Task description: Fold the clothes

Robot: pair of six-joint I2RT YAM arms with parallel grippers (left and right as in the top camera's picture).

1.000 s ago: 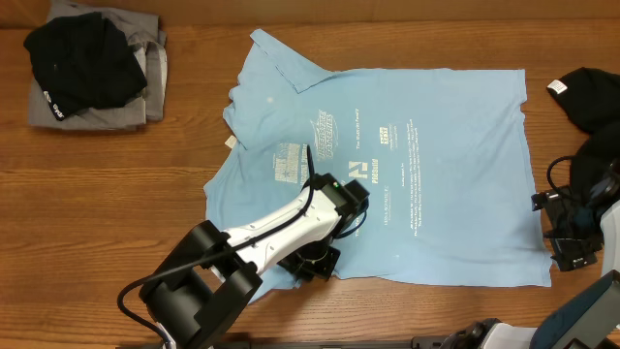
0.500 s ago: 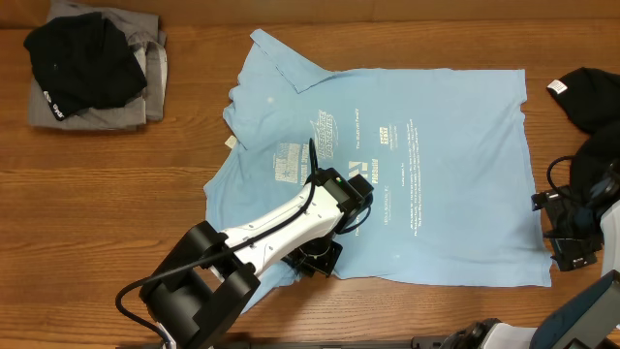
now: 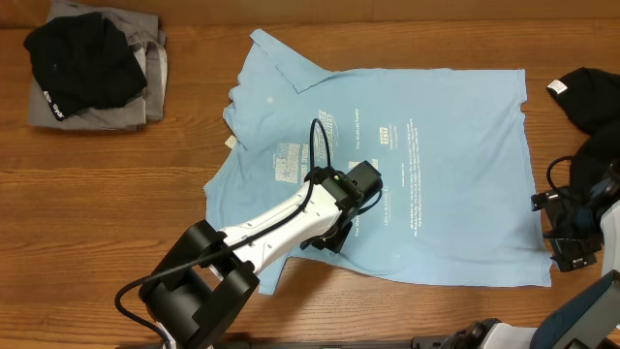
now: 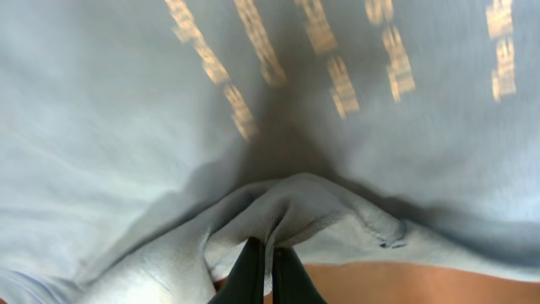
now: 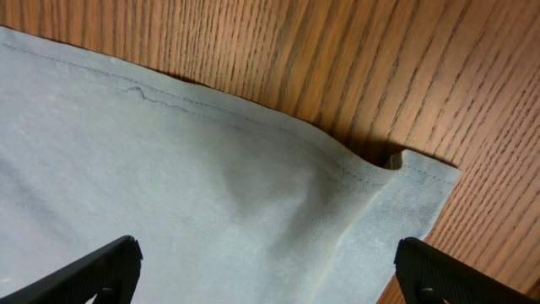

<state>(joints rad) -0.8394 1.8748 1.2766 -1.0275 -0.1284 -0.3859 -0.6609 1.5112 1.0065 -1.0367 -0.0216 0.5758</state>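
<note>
The light-blue T-shirt (image 3: 446,184) lies spread on the wooden table with its small white print facing up. My left gripper (image 3: 327,237) is at the shirt's lower left part. In the left wrist view the jaws (image 4: 270,257) are shut on a raised fold of the blue fabric (image 4: 295,203), held over the rest of the shirt. My right gripper (image 3: 567,237) sits at the shirt's lower right corner. In the right wrist view its fingers (image 5: 270,270) are wide open above the shirt's hemmed corner (image 5: 413,181), holding nothing.
A pile of black and grey garments (image 3: 87,63) sits at the table's far left corner. A black garment with a white label (image 3: 591,97) lies at the right edge, behind my right arm. Bare wood lies left of the shirt.
My left gripper has moved up and to the right, pulling the shirt's lower left part over onto the shirt. The right arm has not moved.
</note>
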